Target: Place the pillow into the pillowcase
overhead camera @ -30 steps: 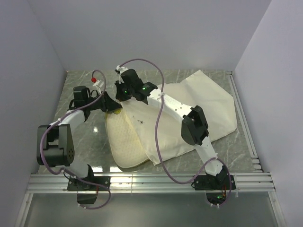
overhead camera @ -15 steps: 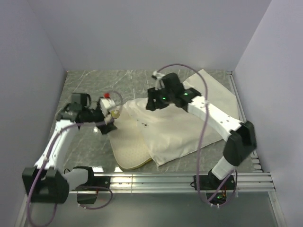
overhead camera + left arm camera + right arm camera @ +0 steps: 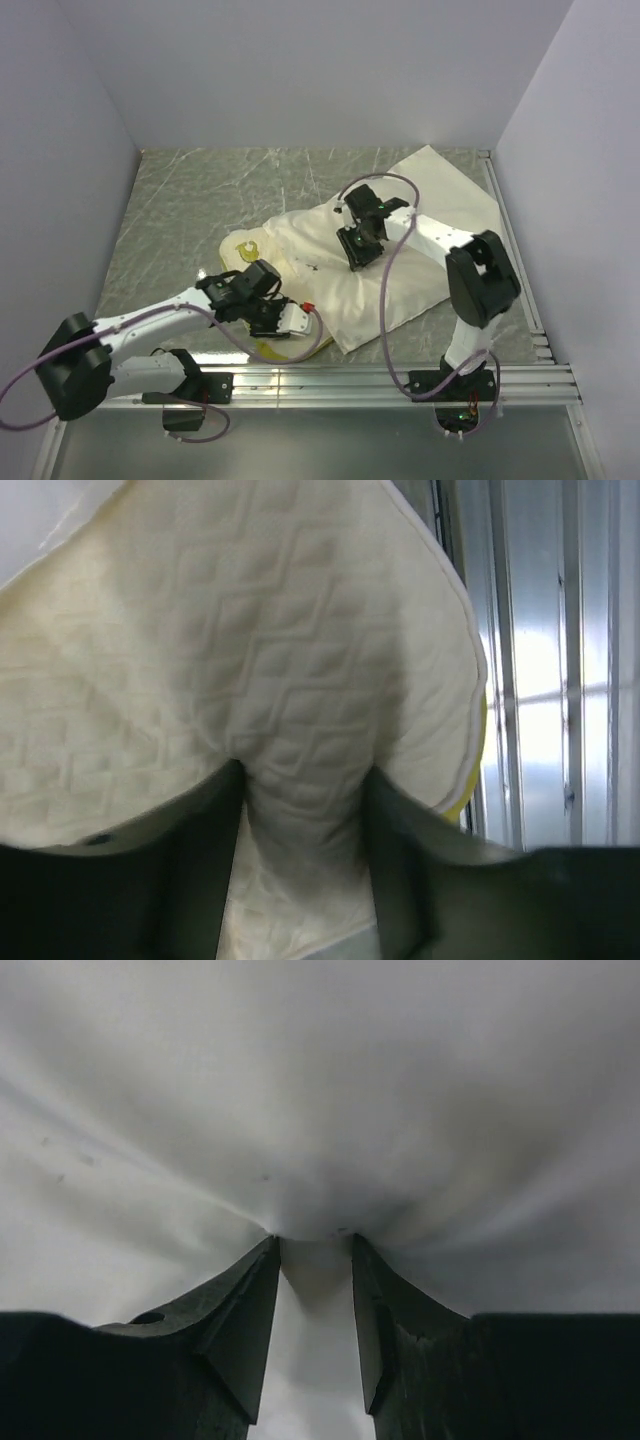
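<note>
The pillow (image 3: pixel 240 262) lies left of centre on the table, quilted cream with a yellow-green band; most of it is under the pillowcase (image 3: pixel 440 220), which spreads to the far right. My left gripper (image 3: pixel 290 322) is at the pillow's near end, shut on a bunched fold of the quilted pillow (image 3: pixel 300 630). The yellow band (image 3: pixel 478 750) shows at the right of the left wrist view. My right gripper (image 3: pixel 360 250) is on the middle of the pillowcase. Its jaws are part open against the smooth pillowcase fabric (image 3: pixel 320 1080), and wrinkles fan out from the fingertips (image 3: pixel 268 1250).
The grey marble table (image 3: pixel 200 200) is walled at the back and on both sides. An aluminium rail (image 3: pixel 350 380) runs along the near edge, close to the pillow's near end. Another rail (image 3: pixel 515 260) runs along the right side.
My left gripper swung from the pillow's far left end to its near end and closed on it. My right gripper moved nearer, onto the pillowcase's middle. The pillowcase covers no more of the pillow than before.
</note>
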Robot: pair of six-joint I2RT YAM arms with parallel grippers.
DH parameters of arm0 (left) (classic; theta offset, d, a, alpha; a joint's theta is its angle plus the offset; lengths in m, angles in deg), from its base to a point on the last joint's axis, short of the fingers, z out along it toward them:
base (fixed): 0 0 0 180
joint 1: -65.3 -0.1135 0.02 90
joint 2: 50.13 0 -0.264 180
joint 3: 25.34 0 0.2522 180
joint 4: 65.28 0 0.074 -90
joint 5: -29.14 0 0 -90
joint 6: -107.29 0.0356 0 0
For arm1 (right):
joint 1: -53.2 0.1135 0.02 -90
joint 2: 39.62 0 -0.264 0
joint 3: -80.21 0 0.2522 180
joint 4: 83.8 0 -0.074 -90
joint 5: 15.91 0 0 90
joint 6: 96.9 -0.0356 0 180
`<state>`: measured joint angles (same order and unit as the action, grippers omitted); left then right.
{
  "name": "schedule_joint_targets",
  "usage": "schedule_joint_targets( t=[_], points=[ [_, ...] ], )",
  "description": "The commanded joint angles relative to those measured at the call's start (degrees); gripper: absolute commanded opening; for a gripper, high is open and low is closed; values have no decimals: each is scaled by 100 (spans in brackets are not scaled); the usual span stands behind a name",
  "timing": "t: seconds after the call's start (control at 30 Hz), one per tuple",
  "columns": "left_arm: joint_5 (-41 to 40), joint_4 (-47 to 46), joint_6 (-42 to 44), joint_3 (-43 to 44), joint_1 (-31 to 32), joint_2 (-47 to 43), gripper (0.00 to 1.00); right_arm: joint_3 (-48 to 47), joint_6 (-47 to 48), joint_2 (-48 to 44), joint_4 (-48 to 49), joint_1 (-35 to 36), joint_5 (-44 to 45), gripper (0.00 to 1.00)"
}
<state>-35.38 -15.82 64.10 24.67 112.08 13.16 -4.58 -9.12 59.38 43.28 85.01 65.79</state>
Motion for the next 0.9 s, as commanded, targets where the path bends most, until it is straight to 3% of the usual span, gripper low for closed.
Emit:
schedule_joint_targets(
  t=[0.0,0.07,0.1,0.2,0.23,0.33,0.43,0.57,0.63,0.73,0.87],
  points=[
    [-157,-1581,-1005,48,427,804,36,-832,169,635,267,-17,-119,42],
    [-218,-2239,-1775,284,446,1167,19,-1559,134,1057,356,9,-408,42],
    [-323,-2443,-2085,356,446,1499,1,-1798,64,1129,417,9,-514,42],
    [-166,-2866,-2895,707,288,2001,0,-2284,-235,956,644,9,-726,45],
    [-79,-2954,-3088,786,218,2082,0,-2232,-296,789,759,-43,-700,51],
    [229,-3192,-3765,1033,-195,2302,0,-1217,-533,-273,1243,-280,-577,62],
    [843,-3105,-4266,1314,-827,2521,0,-406,-805,-1442,1375,-842,-630,66],
    [1547,-2947,-4863,1787,-1286,2732,0,1177,-579,-2804,1297,-1422,-690,63],
    [1653,-2946,-4909,1903,-1260,2794,0,1537,-55,-2956,727,-1511,-805,54],
    [1750,-2894,-4936,2149,-1242,2961,0,1478,999,-2598,-380,-1441,-771,50],
    [1785,-2770,-4953,2448,-1260,3155,0,1591,1522,-2359,-559,-1362,-735,62]
  ],
)
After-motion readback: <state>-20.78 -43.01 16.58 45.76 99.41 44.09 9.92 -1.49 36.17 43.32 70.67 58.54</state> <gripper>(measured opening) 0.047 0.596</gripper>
